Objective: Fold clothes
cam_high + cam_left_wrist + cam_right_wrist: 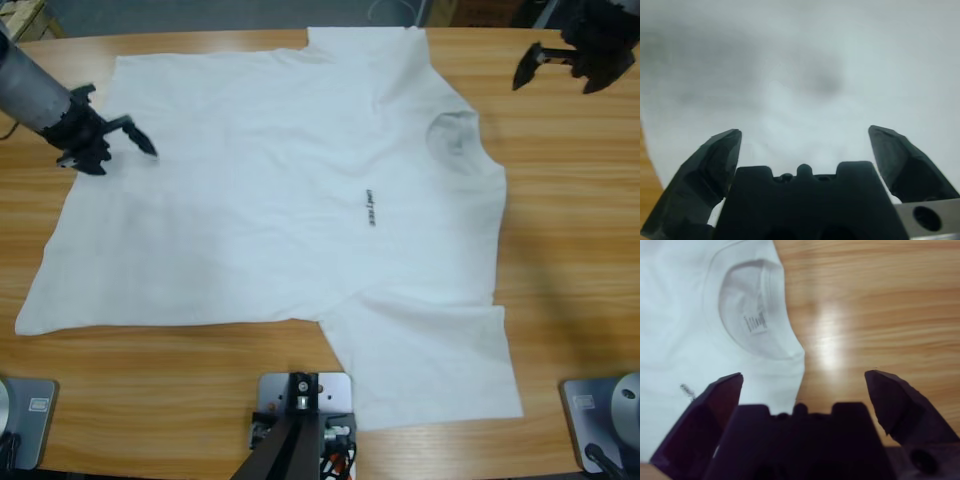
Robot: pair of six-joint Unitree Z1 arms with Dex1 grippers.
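Nearest the front edge of the table (560, 250), one sleeve (430, 360) of the shirt (280, 210) points toward me; the shirt lies flat, its long axis running left to right, hem at the left, collar (455, 135) at the right. Farther back on the left, the left end effector (125, 135) hangs over the hem-side cloth, jaws spread, holding nothing. At the far right, the right end effector (535, 62) hovers over bare wood, also spread and empty, the collar lying near and leftward of it. My guess: the left arm is nearer the cloth and better placed to grip first.
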